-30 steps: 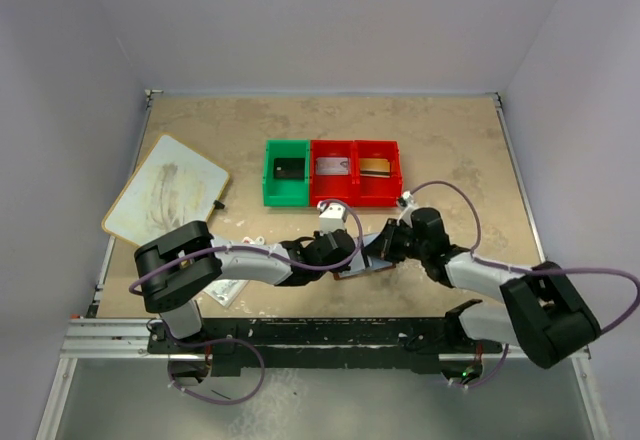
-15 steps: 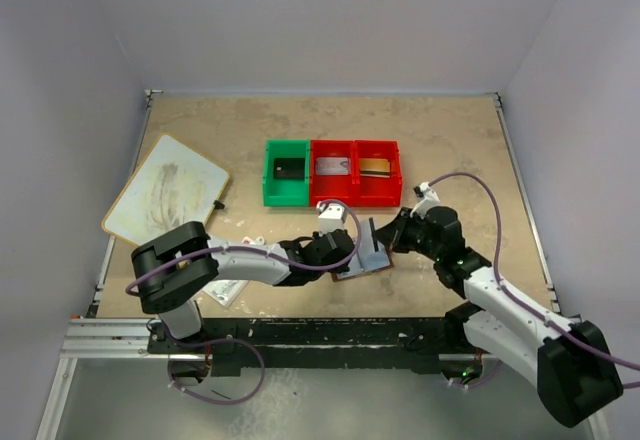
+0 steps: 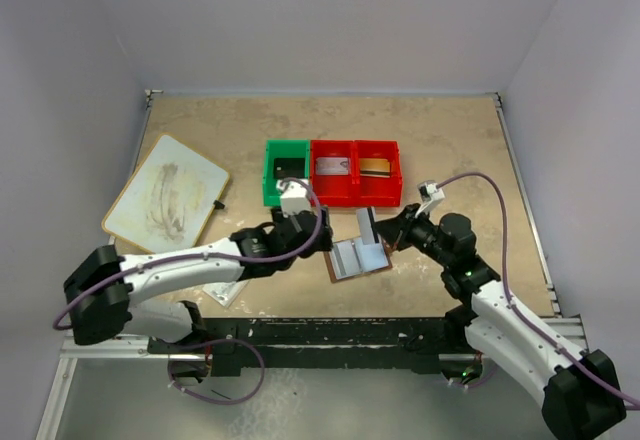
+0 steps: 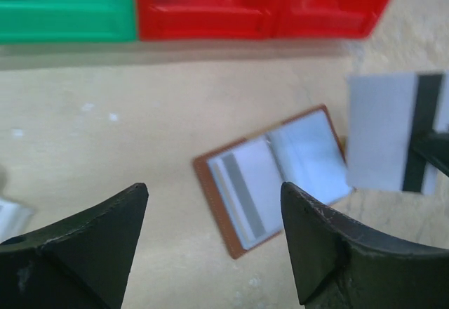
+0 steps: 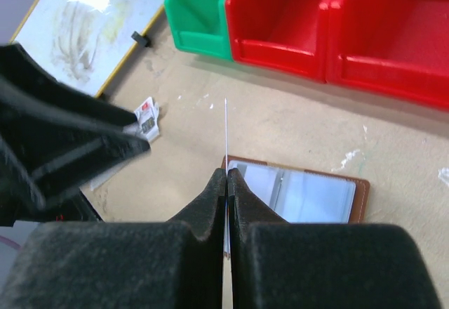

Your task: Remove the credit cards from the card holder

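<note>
Release on my left: the left claw (image 3: 318, 237) has spread wide and backed off left of the card holder (image 3: 358, 258), which lies open on the worktop (image 3: 450, 140). Just over the holder, the right claw (image 5: 226, 182), pressed together, pinches a striped card (image 3: 366, 226), now lifted clear. Another card seems still pocketed. Beyond the holder, the red bins (image 3: 356, 172) wait.

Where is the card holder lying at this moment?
In the top view, the card holder lies open on the table, centre, just nearer the arms than the two red bins.
</note>
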